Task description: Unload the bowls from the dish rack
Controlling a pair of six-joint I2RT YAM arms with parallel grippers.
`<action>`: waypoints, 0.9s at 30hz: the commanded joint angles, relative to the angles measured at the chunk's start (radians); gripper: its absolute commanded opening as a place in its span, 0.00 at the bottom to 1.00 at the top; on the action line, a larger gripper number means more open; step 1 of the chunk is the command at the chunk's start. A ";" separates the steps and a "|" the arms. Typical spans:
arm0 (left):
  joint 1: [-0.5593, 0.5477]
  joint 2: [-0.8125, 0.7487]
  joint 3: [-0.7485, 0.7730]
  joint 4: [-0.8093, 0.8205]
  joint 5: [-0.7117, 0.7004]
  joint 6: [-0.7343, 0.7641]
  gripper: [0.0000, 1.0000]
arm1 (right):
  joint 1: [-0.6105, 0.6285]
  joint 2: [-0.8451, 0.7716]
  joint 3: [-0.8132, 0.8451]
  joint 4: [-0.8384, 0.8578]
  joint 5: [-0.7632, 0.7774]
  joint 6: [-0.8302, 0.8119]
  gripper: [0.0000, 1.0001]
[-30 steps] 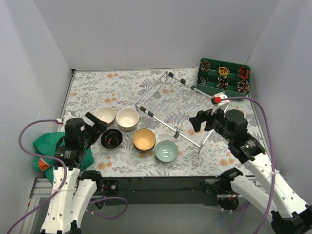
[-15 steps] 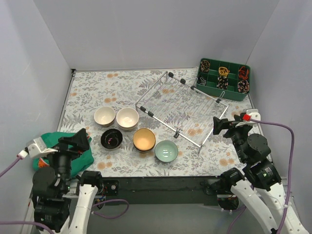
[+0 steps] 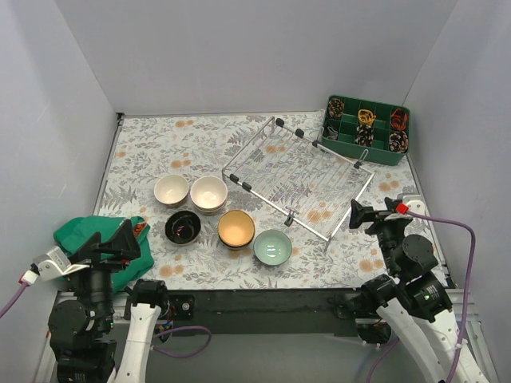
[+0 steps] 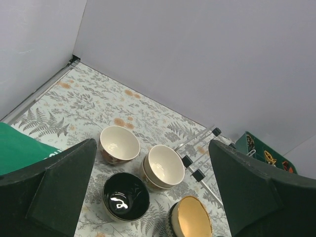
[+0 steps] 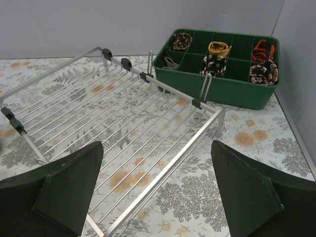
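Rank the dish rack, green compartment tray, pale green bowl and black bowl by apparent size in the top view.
1. dish rack, clearly largest.
2. green tray.
3. pale green bowl and black bowl: they look about alike, so not ranked.

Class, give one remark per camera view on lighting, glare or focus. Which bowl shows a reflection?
Top external: the light is even and diffuse, with no hard shadow around the pale green bowl. Left wrist: a small white glare spot sits inside the glossy black bowl. Right wrist: the dish rack is in sharp focus, and its near rail has a bright sheen.
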 commanded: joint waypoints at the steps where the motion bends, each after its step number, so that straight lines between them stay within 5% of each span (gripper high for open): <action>1: -0.001 -0.103 0.000 0.009 -0.020 0.047 0.98 | 0.003 0.013 -0.028 0.083 -0.038 -0.012 0.99; 27: -0.001 -0.103 -0.043 0.059 -0.057 0.044 0.98 | 0.003 -0.095 -0.083 0.116 0.005 -0.014 0.99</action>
